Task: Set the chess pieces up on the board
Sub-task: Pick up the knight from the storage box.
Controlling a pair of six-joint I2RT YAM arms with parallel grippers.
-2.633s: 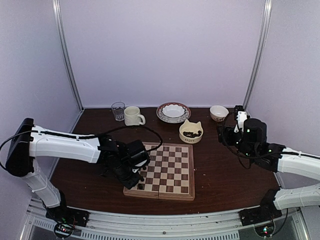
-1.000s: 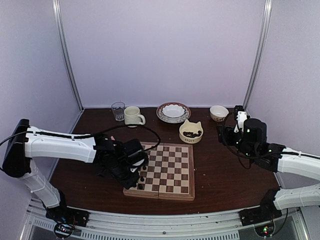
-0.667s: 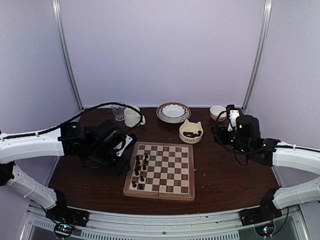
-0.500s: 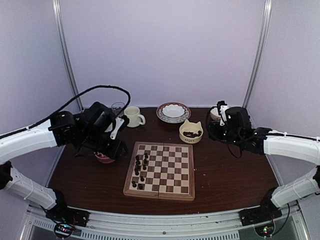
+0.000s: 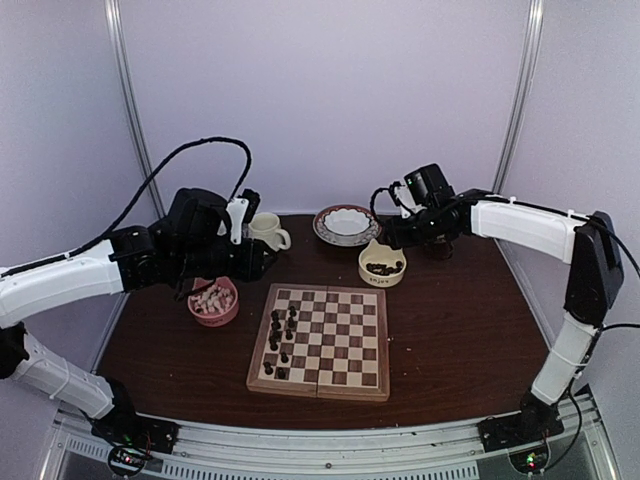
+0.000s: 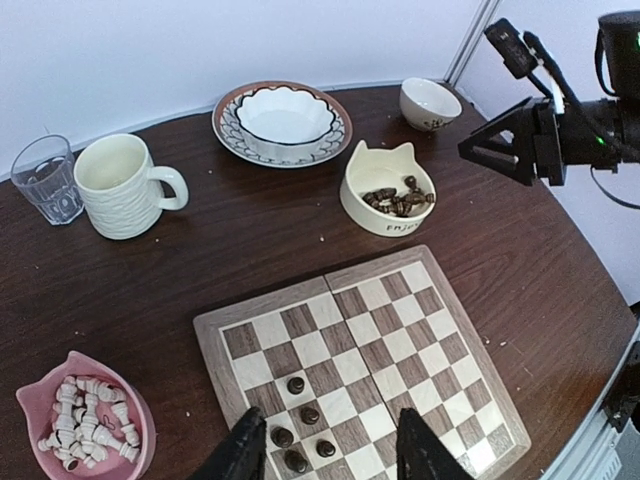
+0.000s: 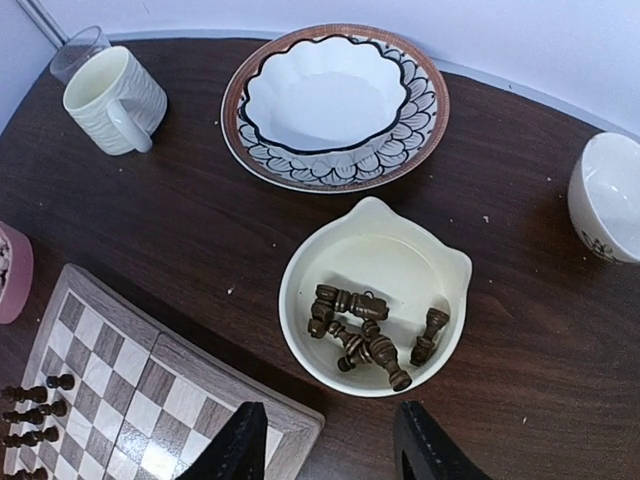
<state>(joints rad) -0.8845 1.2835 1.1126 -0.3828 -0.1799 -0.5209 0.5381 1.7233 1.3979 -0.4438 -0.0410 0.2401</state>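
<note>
- A few chess pieces (image 5: 275, 325) stand along the 9 o'clock side of the board (image 5: 350, 345) (dark ones only).
- The rest lie in the cream bowl (image 7: 375, 295) at 1 o'clock and the pink bowl (image 5: 213, 300) at 10 o'clock.
- The left gripper (image 6: 325, 450) and right gripper (image 7: 330, 440) hang parted, empty.

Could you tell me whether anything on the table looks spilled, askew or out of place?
Nothing stands out. The few dark pieces on the board sit within squares, the rest lie heaped in the cream bowl and the pale pieces in the pink bowl. Nothing is spilled; only pale specks dot the table.
</note>
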